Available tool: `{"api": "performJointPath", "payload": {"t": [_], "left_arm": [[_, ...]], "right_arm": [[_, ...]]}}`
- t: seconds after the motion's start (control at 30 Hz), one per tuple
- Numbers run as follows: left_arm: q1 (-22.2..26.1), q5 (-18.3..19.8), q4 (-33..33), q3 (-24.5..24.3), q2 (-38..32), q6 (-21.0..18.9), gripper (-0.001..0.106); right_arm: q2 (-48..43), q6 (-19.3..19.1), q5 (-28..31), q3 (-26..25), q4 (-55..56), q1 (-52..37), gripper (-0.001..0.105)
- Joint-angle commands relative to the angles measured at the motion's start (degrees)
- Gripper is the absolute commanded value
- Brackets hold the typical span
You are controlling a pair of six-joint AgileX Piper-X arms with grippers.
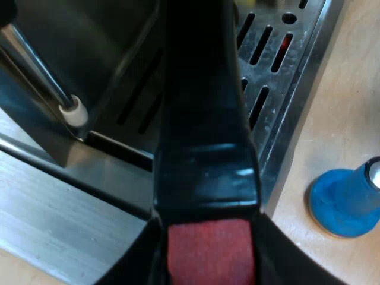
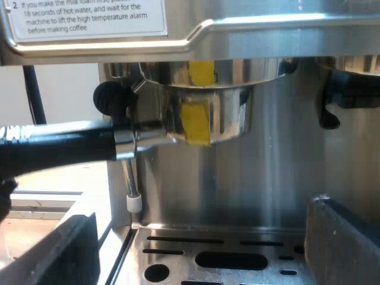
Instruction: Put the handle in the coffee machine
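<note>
Metal holder (image 2: 219, 113) is seated in the espresso machine (image 2: 267, 35), handle (image 1: 205, 119) lying crosswise to its front, clamped by the left gripper (image 1: 211, 255); right gripper (image 2: 202, 243) fingers are held apart.

We counted just one espresso machine (image 2: 285, 35), one metal holder (image 2: 228, 116) with its single red-tipped handle (image 1: 205, 148), one blue tamper (image 1: 344, 202), one steam wand (image 2: 127, 178), one drip tray (image 2: 178, 250), one printed label (image 2: 89, 18), and two bits of yellow tape (image 2: 195, 124).

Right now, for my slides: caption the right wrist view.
Metal holder at the espresso machine's brew head, dark handle sticking out sideways.
</note>
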Motion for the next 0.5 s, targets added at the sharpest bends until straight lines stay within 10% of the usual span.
{"api": "performJointPath", "payload": {"t": [0.03, 0.5], "left_arm": [[-0.26, 3.54, 0.38, -0.97, -0.62, 0.85, 0.000], [-0.26, 3.87, 0.57, -1.95, -2.06, 1.24, 0.000]], "right_arm": [[-0.38, -0.94, -0.10, -0.12, -0.40, 0.05, 0.072], [-0.38, -0.94, -0.10, -0.12, -0.40, 0.05, 0.072]]}}
